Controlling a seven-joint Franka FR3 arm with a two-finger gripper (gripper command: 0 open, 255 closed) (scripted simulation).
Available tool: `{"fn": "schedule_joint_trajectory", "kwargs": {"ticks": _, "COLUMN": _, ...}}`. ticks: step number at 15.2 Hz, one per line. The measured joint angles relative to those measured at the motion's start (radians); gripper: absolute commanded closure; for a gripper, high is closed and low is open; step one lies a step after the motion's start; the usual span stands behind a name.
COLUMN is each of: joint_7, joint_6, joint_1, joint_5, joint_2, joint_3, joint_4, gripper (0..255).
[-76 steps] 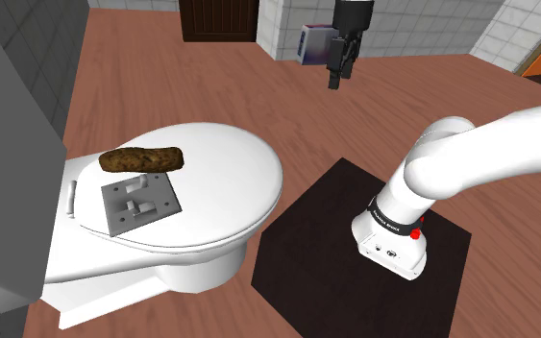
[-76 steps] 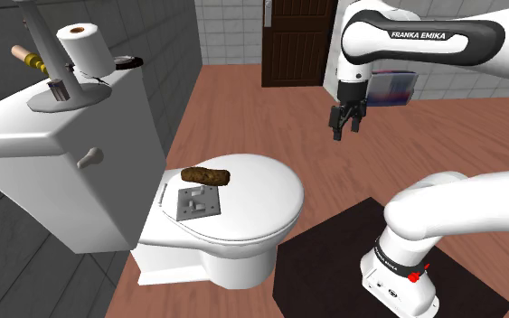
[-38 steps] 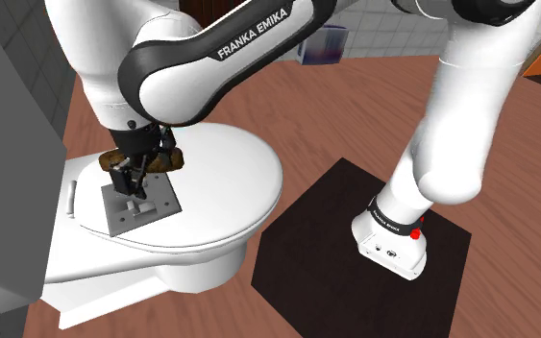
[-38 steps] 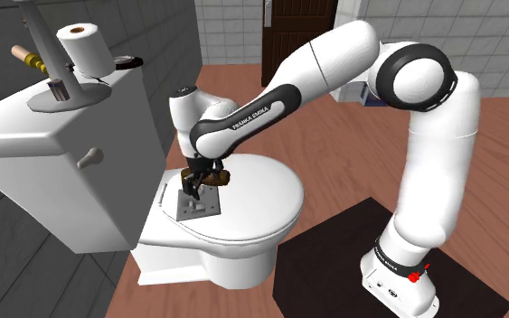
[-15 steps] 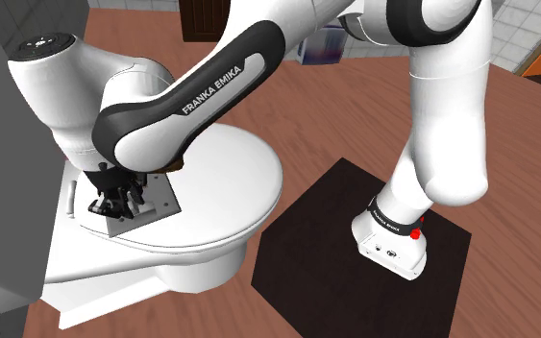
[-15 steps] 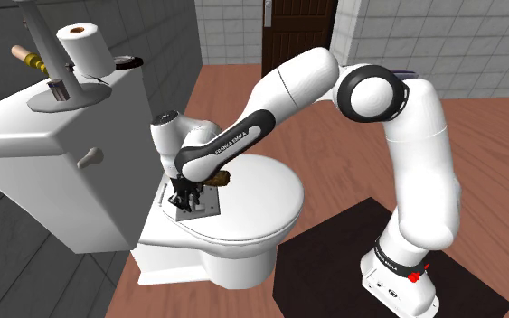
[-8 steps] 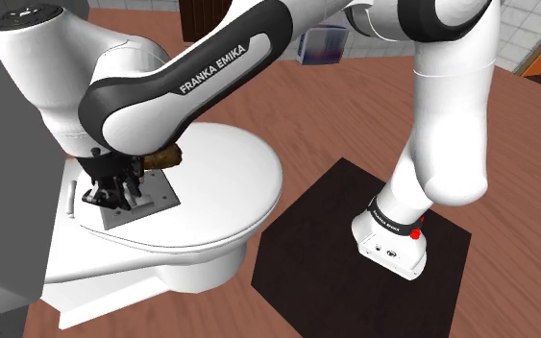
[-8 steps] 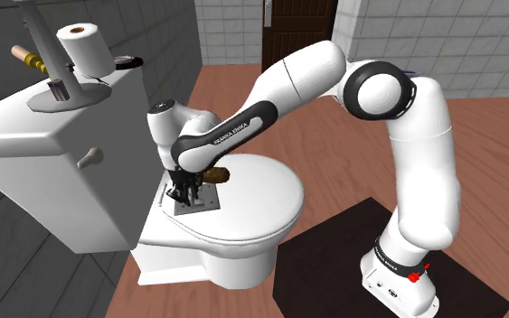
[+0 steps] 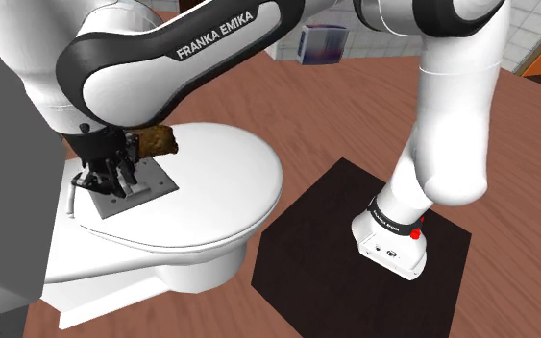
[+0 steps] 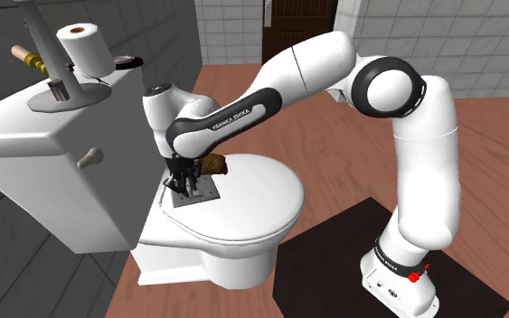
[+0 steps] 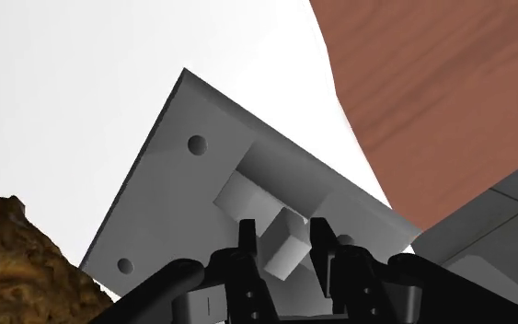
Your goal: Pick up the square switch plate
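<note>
Shoulder view: the white arm bends down from the dark stand (image 9: 307, 240) at the lower right to the closed white toilet lid (image 9: 230, 178). The black gripper (image 9: 105, 182) is down on the grey square switch plate (image 9: 150, 184), which sits on the part of the lid toward this view's left. A brown lumpy thing (image 9: 159, 141) is just beside the plate's far edge, partly behind the wrist. A blue-and-white box (image 9: 321, 43) stands on the wooden floor (image 9: 355, 115), well apart from the toilet. Second exterior view: the gripper (image 10: 187, 184) points down onto the square switch plate (image 10: 203, 193) at the rear of the toilet lid (image 10: 257, 199), just in front of the white tank (image 10: 53, 154). The brown lumpy thing (image 10: 214, 164) is right at the plate's far side. A paper roll (image 10: 83, 41) stands on top of the tank. I cannot tell from here whether the plate lies flat on the lid or a bit off it. Wrist view: the gripper (image 11: 282, 232) is clamped on the plate, with the fingers (image 11: 246, 244) pressed one on each side of a raised toggle (image 11: 282, 250). A second toggle (image 11: 238, 198) is just beyond it. The grey square switch plate (image 11: 178, 170) shows round screw holes near its corners. The white lid is behind the plate and the brown lumpy thing (image 11: 17, 262) is by one corner.
</note>
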Motion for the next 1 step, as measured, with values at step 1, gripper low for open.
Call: {"fn": "schedule_joint_trajectory", "kwargs": {"ticks": 1, "joint_7": -0.001, "joint_6": -0.008, "joint_1": 0.0, "joint_5": 0.002, "joint_2": -0.004, "joint_3": 0.001, "joint_4": 0.005, "gripper": 255}}
